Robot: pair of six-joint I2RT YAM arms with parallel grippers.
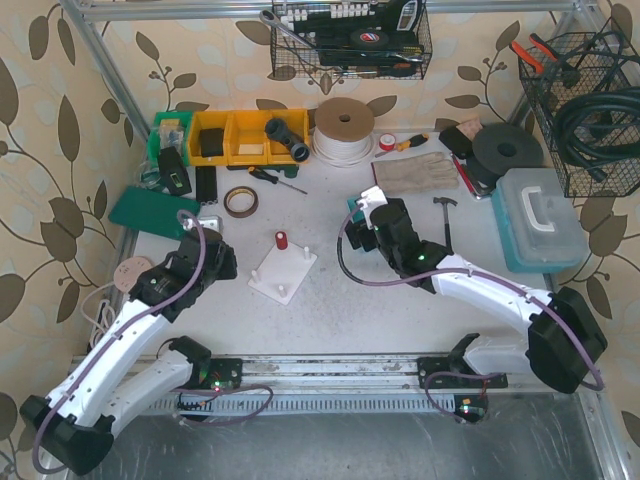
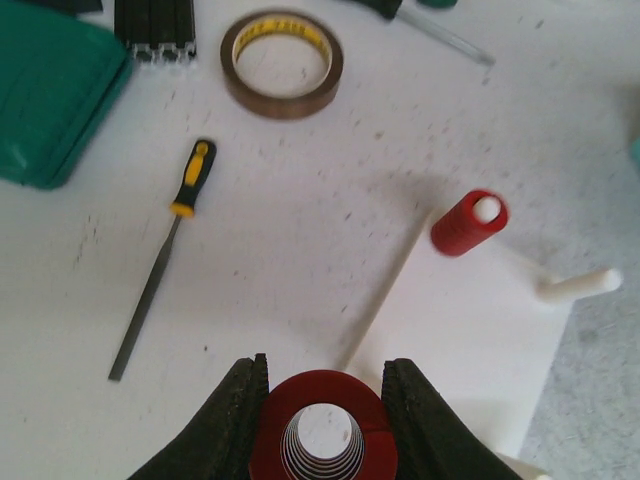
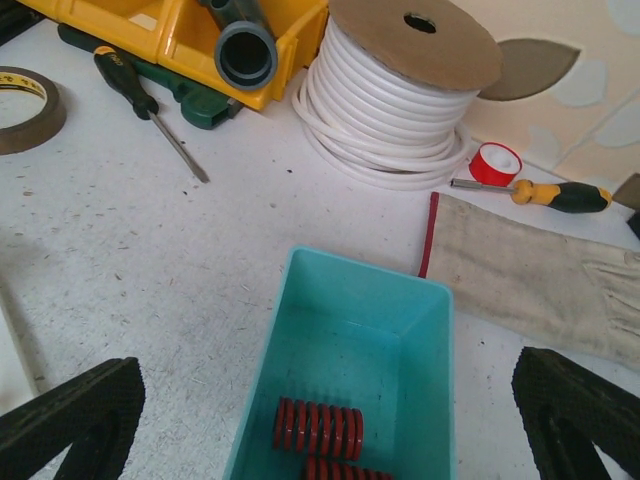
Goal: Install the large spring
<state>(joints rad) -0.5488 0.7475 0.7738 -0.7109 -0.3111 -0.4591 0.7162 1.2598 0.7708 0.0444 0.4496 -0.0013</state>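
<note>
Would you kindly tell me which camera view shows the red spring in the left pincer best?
The left wrist view: the red spring sits close up, clamped in the left pincer, coils visible down its bore. The top external view hides it beneath the left arm; the right wrist view does not show it.

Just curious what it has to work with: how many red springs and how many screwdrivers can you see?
Red springs: 4 (held spring in the left fingers, peg spring, two bin springs in the teal bin)
Screwdrivers: 2 (dark-handled screwdriver, yellow-handled screwdriver)
Total: 6
</note>
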